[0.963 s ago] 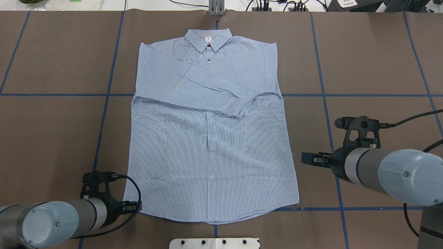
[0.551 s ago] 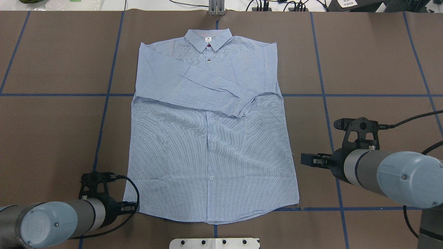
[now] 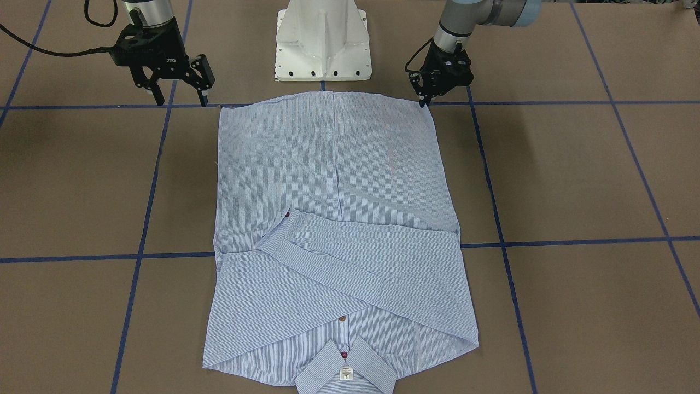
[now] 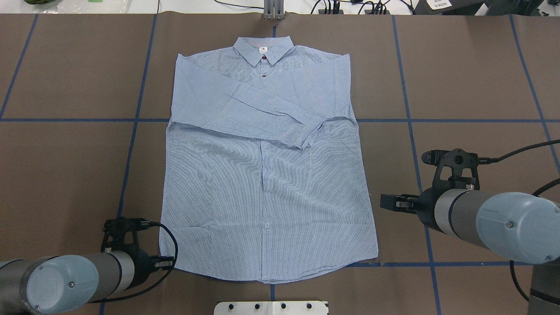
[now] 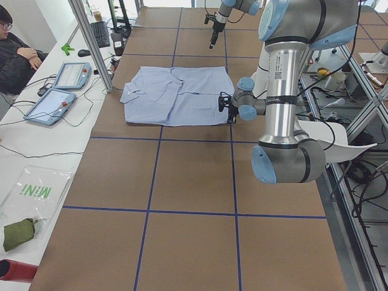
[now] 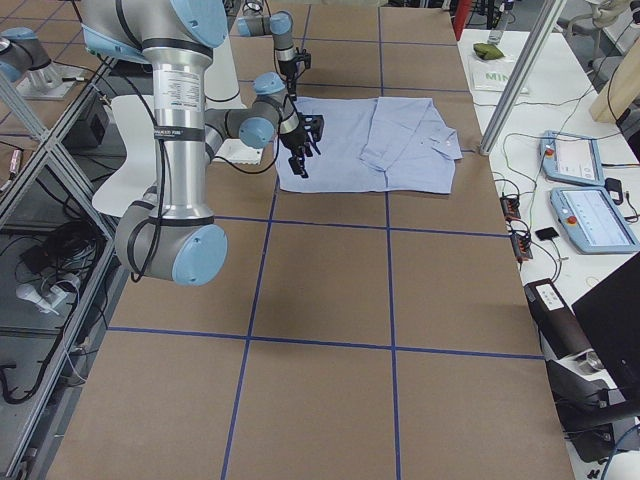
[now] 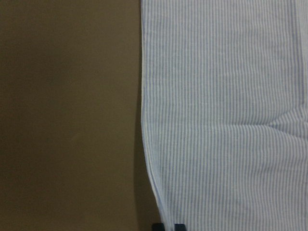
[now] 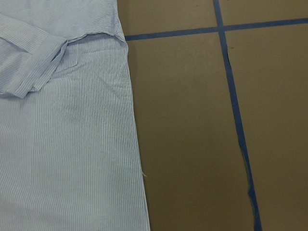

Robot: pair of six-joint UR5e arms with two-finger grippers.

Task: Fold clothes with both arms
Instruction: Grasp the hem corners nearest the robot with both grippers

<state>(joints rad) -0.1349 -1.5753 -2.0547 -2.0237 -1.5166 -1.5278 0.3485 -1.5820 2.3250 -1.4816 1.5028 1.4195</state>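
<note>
The light blue striped shirt (image 4: 262, 183) lies flat and face up on the brown table, collar at the far side, with both sleeves folded across the chest. It also shows in the front-facing view (image 3: 333, 164). My left gripper (image 4: 168, 262) is low at the shirt's near left hem corner (image 3: 424, 101). In the left wrist view its fingertips (image 7: 168, 226) are close together on the shirt's edge (image 7: 226, 120). My right gripper (image 3: 180, 101) is open and empty, just outside the near right hem corner (image 4: 387, 201). The right wrist view shows the shirt's side edge (image 8: 62, 144).
The white pedestal base (image 3: 322, 44) stands at the near table edge behind the hem. Blue tape lines (image 4: 411, 120) cross the brown table cover. A metal post (image 4: 273, 11) stands beyond the collar. An operator (image 5: 15, 48) and tablets (image 5: 73, 73) are at the far side.
My left gripper has closed at the hem corner, and that corner of the shirt has drawn in a little. My right arm has barely moved.
</note>
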